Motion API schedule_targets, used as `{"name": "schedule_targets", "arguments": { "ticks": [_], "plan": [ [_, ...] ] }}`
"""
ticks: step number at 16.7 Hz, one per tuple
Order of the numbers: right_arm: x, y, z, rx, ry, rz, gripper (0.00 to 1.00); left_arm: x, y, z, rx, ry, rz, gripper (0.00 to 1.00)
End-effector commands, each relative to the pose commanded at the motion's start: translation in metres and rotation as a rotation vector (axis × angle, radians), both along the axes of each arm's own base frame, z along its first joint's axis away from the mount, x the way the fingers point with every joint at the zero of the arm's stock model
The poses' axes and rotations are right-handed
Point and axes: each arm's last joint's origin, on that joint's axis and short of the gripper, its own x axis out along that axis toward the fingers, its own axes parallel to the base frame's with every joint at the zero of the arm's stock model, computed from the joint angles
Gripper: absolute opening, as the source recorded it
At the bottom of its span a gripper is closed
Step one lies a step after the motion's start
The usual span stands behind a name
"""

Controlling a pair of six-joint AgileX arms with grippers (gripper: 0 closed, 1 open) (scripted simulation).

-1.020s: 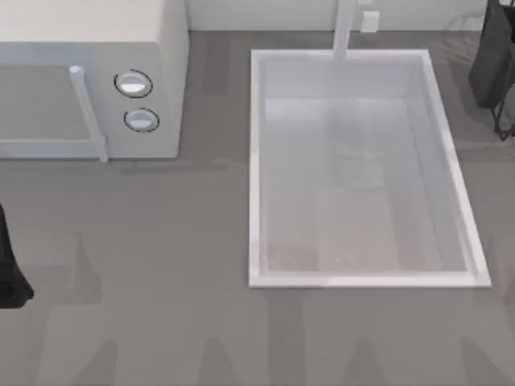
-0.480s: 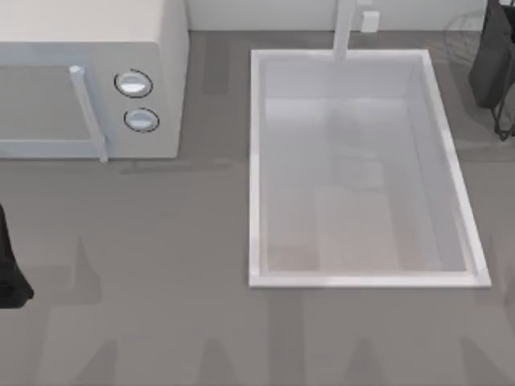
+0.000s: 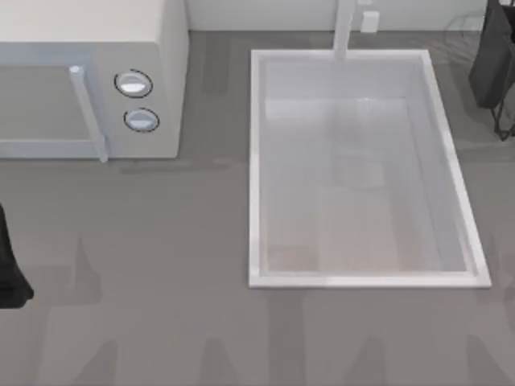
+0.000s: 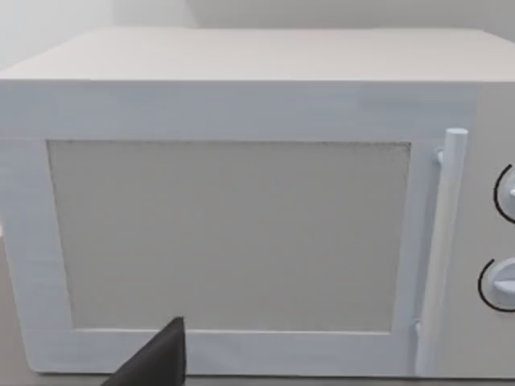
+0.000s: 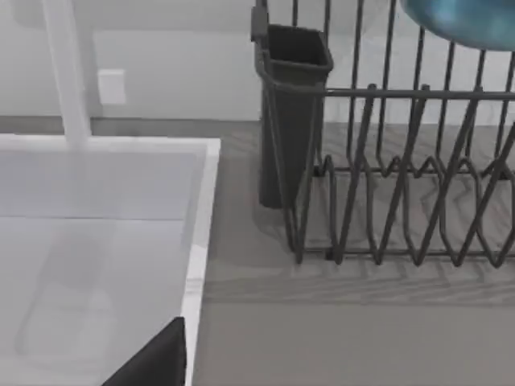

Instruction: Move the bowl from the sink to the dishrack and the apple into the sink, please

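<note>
Top view matches the earlier pictures; the sink (image 3: 362, 173) sits unchanged, right of the microwave (image 3: 88, 76); left arm (image 3: 10, 269) parked at the tabletop's (image 3: 161, 265) left edge. Right wrist view cuts off the blue bowl (image 5: 467, 18) above the dishrack (image 5: 402, 169), beside the sink; neither pincer's state can be told. No writing is readable.

White sink (image 3: 256, 169) and microwave (image 3: 165, 80) on a grey surface (image 3: 161, 281); dark grey dishrack (image 5: 386, 201); seemingly a glossy blue bowl (image 5: 463, 18).
</note>
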Motion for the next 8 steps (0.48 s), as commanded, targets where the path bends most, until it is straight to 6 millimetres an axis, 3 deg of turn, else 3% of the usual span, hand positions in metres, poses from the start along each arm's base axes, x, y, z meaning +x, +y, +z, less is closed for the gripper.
{"name": "schedule_targets", "arguments": {
  "ticks": [4, 8],
  "plan": [
    [0.018, -0.005, 0.022, -0.023, 0.320, -0.031, 1.00, 0.000, 0.000, 0.000, 0.000, 0.000, 0.000, 1.00],
    [0.054, -0.015, 0.035, -0.025, 0.716, -0.053, 1.00, 0.000, 0.000, 0.000, 0.000, 0.000, 0.000, 1.00]
  ]
}}
